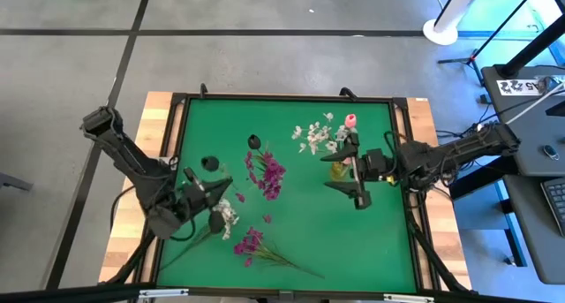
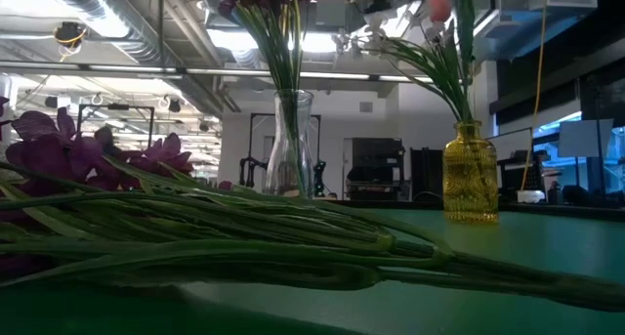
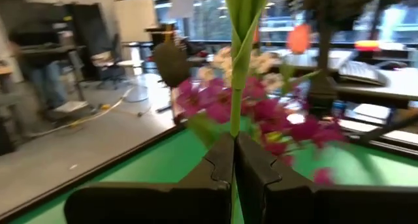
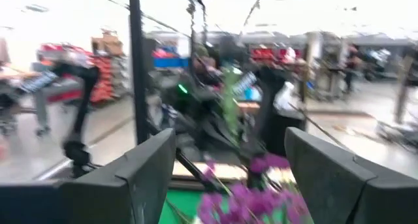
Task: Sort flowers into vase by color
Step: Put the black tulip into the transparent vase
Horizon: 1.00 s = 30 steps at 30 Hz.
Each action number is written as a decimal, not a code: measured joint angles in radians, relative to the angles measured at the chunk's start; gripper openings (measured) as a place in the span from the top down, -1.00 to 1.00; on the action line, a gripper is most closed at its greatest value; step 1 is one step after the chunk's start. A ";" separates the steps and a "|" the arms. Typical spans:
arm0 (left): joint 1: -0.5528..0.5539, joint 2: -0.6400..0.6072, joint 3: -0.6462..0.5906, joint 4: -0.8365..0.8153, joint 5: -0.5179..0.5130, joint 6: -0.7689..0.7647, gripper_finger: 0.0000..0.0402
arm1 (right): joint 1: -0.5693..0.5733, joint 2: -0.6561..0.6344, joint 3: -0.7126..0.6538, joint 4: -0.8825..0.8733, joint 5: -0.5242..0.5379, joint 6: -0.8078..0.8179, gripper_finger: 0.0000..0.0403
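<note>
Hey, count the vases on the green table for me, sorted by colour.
Tall clear glass vase: 1
Squat yellow glass vase: 1
Total: 2

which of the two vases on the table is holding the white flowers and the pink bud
The yellow glass vase, beside the open right end effector. The other one, the clear vase, holds magenta-purple flowers and a black one.
</note>
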 joint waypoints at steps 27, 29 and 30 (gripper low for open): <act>0.349 -0.510 -0.072 0.027 0.836 0.407 1.00 | 0.000 -0.097 0.046 -0.169 -0.075 -0.026 -0.41; 0.361 -0.560 -0.117 0.053 0.847 0.406 1.00 | 0.000 -0.097 0.046 -0.176 -0.075 -0.027 -0.41; 0.367 -0.584 -0.150 0.067 0.845 0.403 1.00 | 0.000 -0.097 0.046 -0.177 -0.075 -0.026 -0.41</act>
